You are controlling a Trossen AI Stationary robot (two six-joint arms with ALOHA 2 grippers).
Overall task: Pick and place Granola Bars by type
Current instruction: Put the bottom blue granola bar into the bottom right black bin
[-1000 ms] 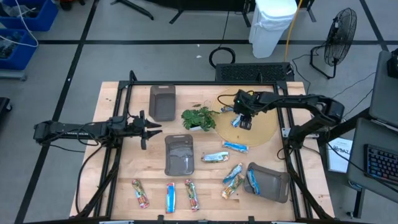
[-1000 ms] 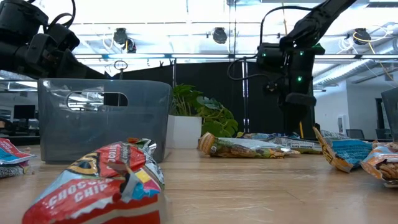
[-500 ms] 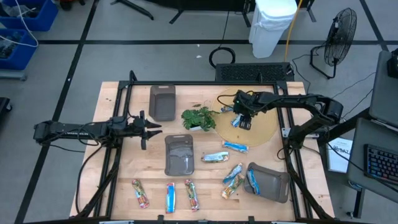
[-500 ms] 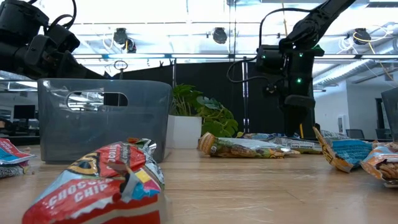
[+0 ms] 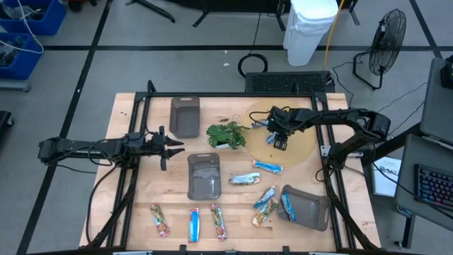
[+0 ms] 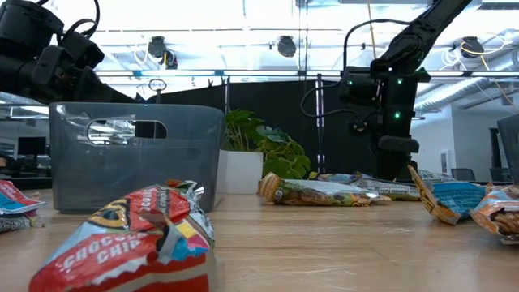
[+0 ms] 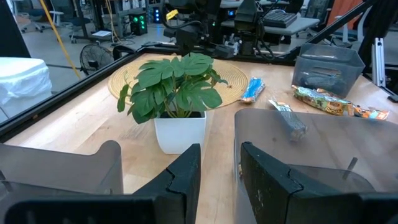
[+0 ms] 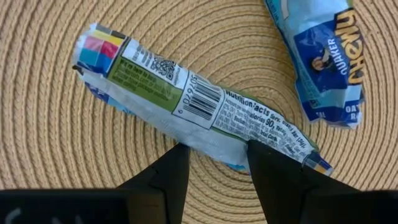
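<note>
On the round woven mat my right gripper is open, pointing down over a granola bar that lies flat with its white printed back up. One finger stands on each side of the bar's middle. A blue-silver bar lies beside it on the mat. The right gripper is right of the plant. More bars lie on the wood: blue, green-tan, red. My left gripper waits open, left of the plant. My right gripper comes from above, pointing down, with its fingers across the bar's middle, one on each side. Whether they touch the wrapper I cannot tell. The bar lies flat on the mat.
Three grey trays stand on the table: one at the far side, one in the middle, one at the near right with a blue bar inside. Several bars lie along the near edge. A black frame runs along both table sides.
My right gripper has moved slightly toward the table's right edge and come down toward the mat. The left arm has kept still, and the bars lie where they were.
</note>
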